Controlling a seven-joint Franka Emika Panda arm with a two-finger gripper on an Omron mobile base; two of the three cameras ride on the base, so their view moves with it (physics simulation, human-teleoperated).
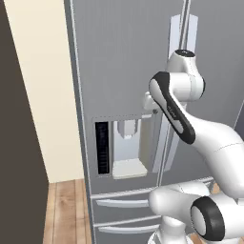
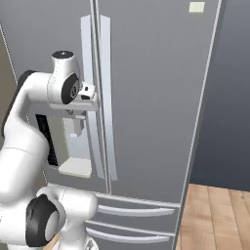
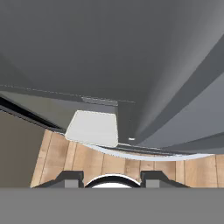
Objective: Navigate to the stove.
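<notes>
Parked close in front of a tall grey refrigerator [image 1: 124, 57] with two upper doors and two drawers [image 2: 132, 211] below.

- Left door: fitted with a recessed dispenser [image 1: 126, 147], with a black vertical control strip [image 1: 102, 147] on its left side and a pale tray [image 3: 92, 127] at its base.
- Door seam: flanked by two long, light-grey vertical handles [image 2: 105, 97].
- Right door: marked near its top with a small cream tag [image 2: 197, 7].
- Drawers: each fitted with a curved horizontal bar handle.

White arm [image 1: 181, 114] folded in front of the left door, with its hand held near the top of the dispenser recess and just beside the handles.

Tool [image 3: 112, 180] aimed downward along the door face in the hand view. Fingertips [image 3: 70, 178] set wide apart with nothing between them: jaws open and empty.

Below the tool: dispenser tray, curved drawer handle and wood-plank floor [image 2: 215, 215].

To the left of the refrigerator: cream wall [image 1: 43, 95], then a dark brown panel [image 1: 14, 143] at the edge of the left base view. To the right of it: a dark grey surface [image 2: 229, 97].
</notes>
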